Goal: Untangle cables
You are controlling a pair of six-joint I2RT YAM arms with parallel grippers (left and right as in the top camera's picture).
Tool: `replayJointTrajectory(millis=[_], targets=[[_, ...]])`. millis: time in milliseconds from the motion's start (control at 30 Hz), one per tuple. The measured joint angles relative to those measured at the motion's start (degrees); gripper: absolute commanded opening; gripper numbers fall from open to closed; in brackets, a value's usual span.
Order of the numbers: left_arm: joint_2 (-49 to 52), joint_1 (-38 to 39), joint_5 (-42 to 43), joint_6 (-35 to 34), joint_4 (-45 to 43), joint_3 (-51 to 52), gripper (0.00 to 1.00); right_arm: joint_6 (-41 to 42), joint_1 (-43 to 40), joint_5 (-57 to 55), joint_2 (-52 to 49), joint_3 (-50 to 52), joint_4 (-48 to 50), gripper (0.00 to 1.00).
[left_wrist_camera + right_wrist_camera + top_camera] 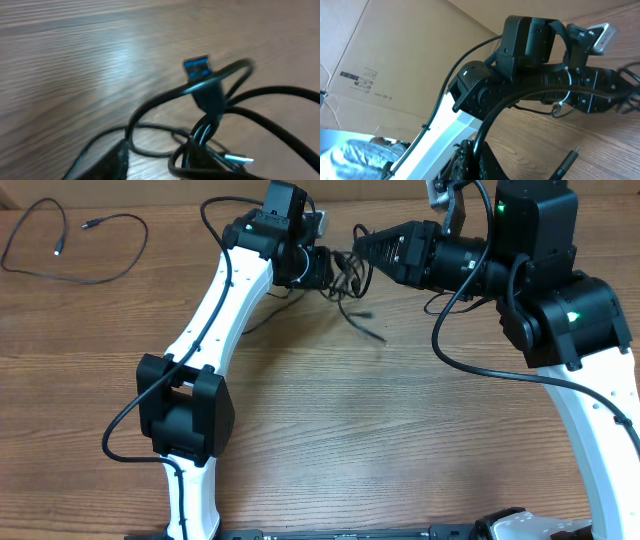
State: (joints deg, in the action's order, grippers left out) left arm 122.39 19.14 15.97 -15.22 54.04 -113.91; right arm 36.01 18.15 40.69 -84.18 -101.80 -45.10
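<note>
Tangled thin black cables (352, 298) between both grippers, right gripper (358, 242) pinching one strand, left gripper (334, 273) closure impossible to tell.

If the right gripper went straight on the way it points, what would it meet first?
Most likely the left gripper, close ahead of the right gripper; the cables bunched between them may touch first, depth unclear.

Black cables (348, 280) sit knotted far-centre; one loose strand (92, 223) lies far left.

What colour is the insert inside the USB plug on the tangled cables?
Blue, on a black body. The USB plug shows best in the left wrist view.
</note>
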Motion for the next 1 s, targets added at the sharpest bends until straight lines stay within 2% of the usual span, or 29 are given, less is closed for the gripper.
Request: replayJointTrajectory(millis=[167,233,400,700,833,1000], targets=[[0.00,0.00,-7.61,-3.96,-0.04,0.00,0.18,0.04,0.00,0.37,0.00,0.00,0.02,0.04],[0.00,0.00,-10.40,-5.03,-0.02,0.00,0.04,0.02,-0.02,0.48,0.00,0.00,0.13,0.04],[0.00,-0.74,-13.77,-5.81,1.01,0.00,0.04,-0.15,-1.84,0.04,0.02,0.00,-0.26,0.04],[-1.73,-5.84,-12.55,-3.93,5.79,-1.03,0.04,-2.19,-16.11,-8.68,0.44,-0.02,-9.27,0.04],[-7.96,-7.45,-6.82,-0.90,5.27,-2.67,0.04,-2.67,-19.21,-16.28,0.52,-0.04,-13.25,0.04],[-21.05,-7.50,-1.97,0.79,2.89,-4.57,0.04,-2.97,-21.16,-28.52,0.74,-0.07,-17.11,0.04]])
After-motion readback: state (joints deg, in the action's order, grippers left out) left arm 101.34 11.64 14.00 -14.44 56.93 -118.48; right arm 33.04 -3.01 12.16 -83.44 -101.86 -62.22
